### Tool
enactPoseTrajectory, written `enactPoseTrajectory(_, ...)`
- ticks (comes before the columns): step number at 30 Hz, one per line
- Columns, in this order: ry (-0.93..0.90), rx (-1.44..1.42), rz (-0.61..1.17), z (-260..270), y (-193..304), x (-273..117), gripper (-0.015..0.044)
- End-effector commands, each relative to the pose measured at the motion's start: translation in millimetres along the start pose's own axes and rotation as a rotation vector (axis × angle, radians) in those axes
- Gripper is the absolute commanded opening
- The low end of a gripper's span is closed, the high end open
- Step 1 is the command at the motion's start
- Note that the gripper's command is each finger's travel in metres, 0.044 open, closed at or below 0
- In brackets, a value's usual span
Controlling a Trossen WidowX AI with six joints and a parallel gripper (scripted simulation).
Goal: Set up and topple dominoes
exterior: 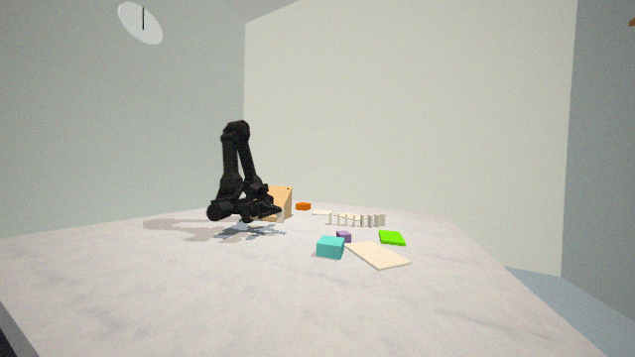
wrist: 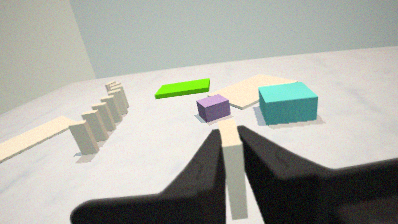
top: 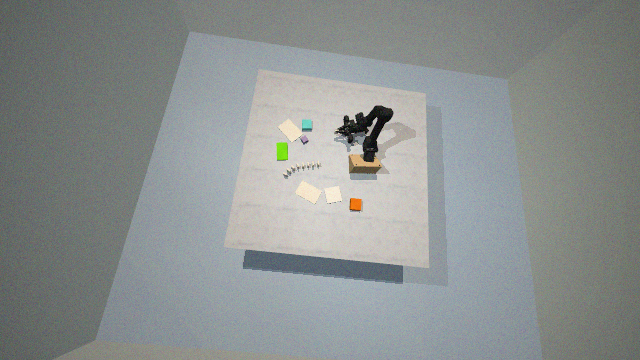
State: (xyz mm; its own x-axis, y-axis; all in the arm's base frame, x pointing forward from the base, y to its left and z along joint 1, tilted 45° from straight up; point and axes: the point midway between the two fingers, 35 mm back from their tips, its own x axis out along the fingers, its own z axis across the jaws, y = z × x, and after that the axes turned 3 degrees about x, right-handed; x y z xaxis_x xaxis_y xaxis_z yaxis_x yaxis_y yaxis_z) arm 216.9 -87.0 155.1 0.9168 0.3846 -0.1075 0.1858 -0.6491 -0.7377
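Domino point(wrist: 234, 165) pinched in the nearly closed gripper point(top: 338, 131) point(exterior: 279, 210) point(wrist: 228, 134), well apart from the curved domino row point(top: 303, 167) point(exterior: 354, 220) point(wrist: 102, 117). To be carried upright, lowered in line at matching spacing, and released without neighbours being brushed.

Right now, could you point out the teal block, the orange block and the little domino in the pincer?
Teal block point(top: 307, 125) point(exterior: 329, 248) point(wrist: 288, 105): top, exterior and wrist views, on its body.
Orange block point(top: 355, 204) point(exterior: 303, 206): top and exterior views, on its body.
Domino point(wrist: 232, 143): wrist view, near its upper end.
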Motion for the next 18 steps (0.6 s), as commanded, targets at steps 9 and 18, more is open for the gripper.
enactPoseTrajectory(9,0.001,-0.005,-0.004,-0.5,24.3,2.6,0.0026)
enactPoseTrajectory(18,0.001,-0.003,-0.003,1.4,38.9,4.0,0.0026)
